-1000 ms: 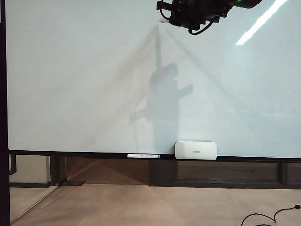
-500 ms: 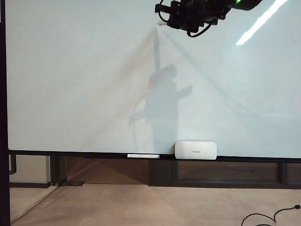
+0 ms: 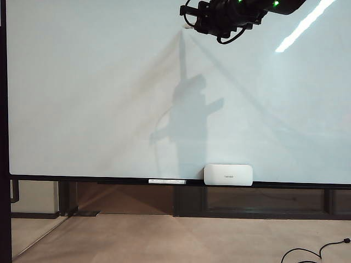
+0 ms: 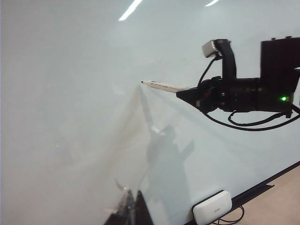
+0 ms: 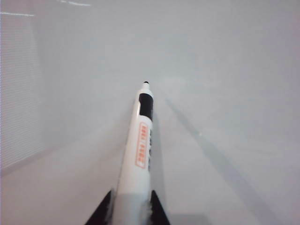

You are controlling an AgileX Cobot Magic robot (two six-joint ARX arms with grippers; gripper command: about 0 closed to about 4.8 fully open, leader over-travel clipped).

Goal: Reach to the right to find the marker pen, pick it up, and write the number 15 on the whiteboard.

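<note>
The left claw appears only as finger points at the bottom of its own wrist view, pressed together. The right claw (image 5: pixel 130 206) is mostly cut off in its own wrist view, where only two dark finger points flank the marker pen (image 5: pixel 140 145), pinching its white barrel; in the exterior view it sits at the upper edge as a dark mass (image 3: pixel 193 22) with the rest of the arm out of frame. The pen's small black tip stands at or just off the whiteboard (image 3: pixel 98 82); contact cannot be judged. No drawn digits can be made out on the glossy panel, only the arm's grey shadow and reflected ceiling lights. On the dark bottom rail rest a white eraser block (image 3: pixel 228 175) with tiny unreadable lettering and, just beside it, a second slim white pen (image 3: pixel 166 181). An orange label on the held pen is too blurred to read
</note>
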